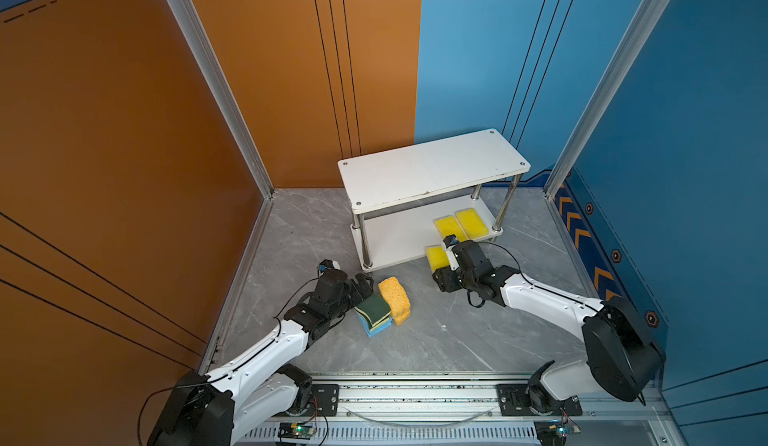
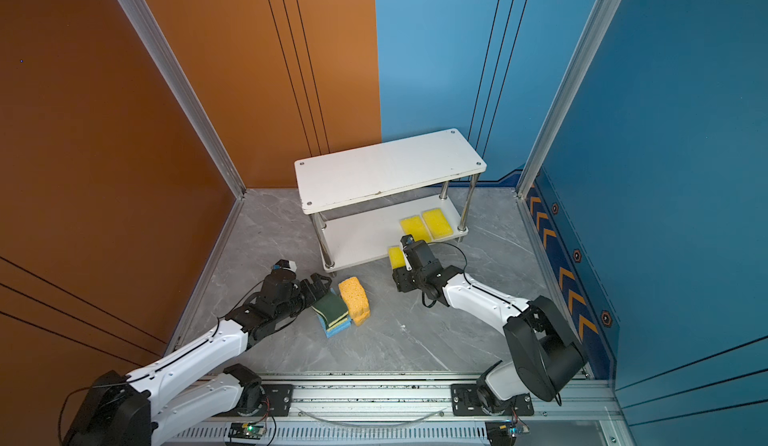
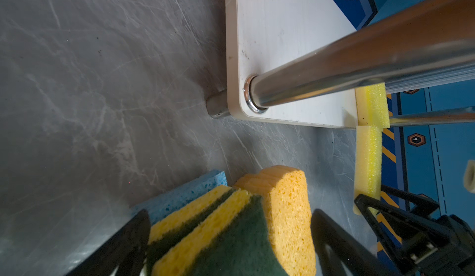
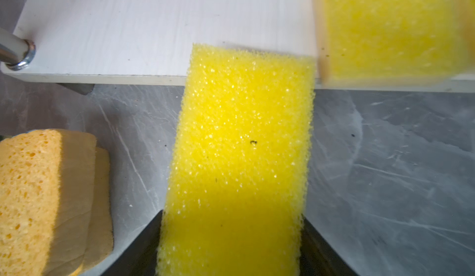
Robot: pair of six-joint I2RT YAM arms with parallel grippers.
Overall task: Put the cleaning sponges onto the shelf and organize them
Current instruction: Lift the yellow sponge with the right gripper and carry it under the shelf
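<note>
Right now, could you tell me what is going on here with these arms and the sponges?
The right gripper holds a bright yellow sponge in its jaws at the front edge of the shelf, at its lower board, where two yellow sponges already lie. The left gripper has its jaws either side of the green-topped sponges, stacked on blue sponges beside the orange sponges on the table; it does not grip them yet.

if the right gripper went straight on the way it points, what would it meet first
Probably the shelf's lower board: the yellow sponge in the right gripper overlaps its front edge. Height above it is unclear.
</note>
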